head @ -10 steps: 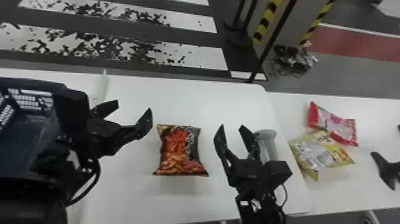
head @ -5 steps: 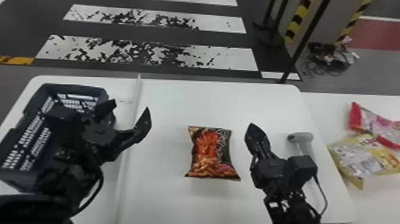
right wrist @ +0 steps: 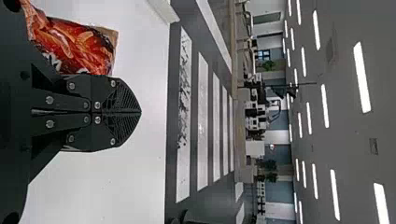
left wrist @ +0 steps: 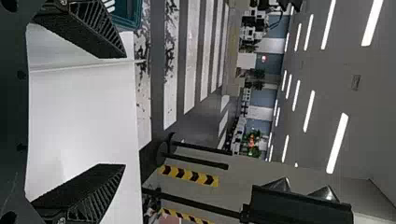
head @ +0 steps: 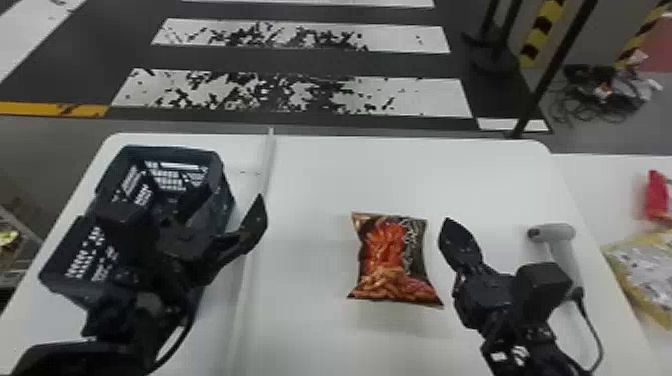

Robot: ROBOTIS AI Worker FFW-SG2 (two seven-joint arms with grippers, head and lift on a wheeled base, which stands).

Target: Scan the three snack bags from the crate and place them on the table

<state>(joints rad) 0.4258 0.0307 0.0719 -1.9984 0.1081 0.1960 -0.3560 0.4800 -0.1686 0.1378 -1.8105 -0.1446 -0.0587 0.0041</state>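
Note:
One dark snack bag (head: 392,260) lies flat on the white table (head: 320,185), its orange snack print facing up. Just right of it is my right gripper (head: 452,240), its fingers pressed together with nothing between them; the right wrist view shows this gripper (right wrist: 140,112) shut beside the snack bag (right wrist: 74,44). My left gripper (head: 220,225) is over the dark crate (head: 75,285); in the left wrist view the gripper (left wrist: 123,112) stands wide open and holds nothing. On the side table at the far right are a red bag (head: 659,197) and a yellow bag (head: 645,280).
A grey handheld scanner (head: 567,250) with a cable lies right of my right gripper. A raised strip (head: 252,240) runs across the table between crate and snack bag. Behind the table's back edge stand dark posts (head: 555,65).
The head view has swung left, showing more of the crate. My right gripper has gone from open to shut. The dark bag still lies on the table.

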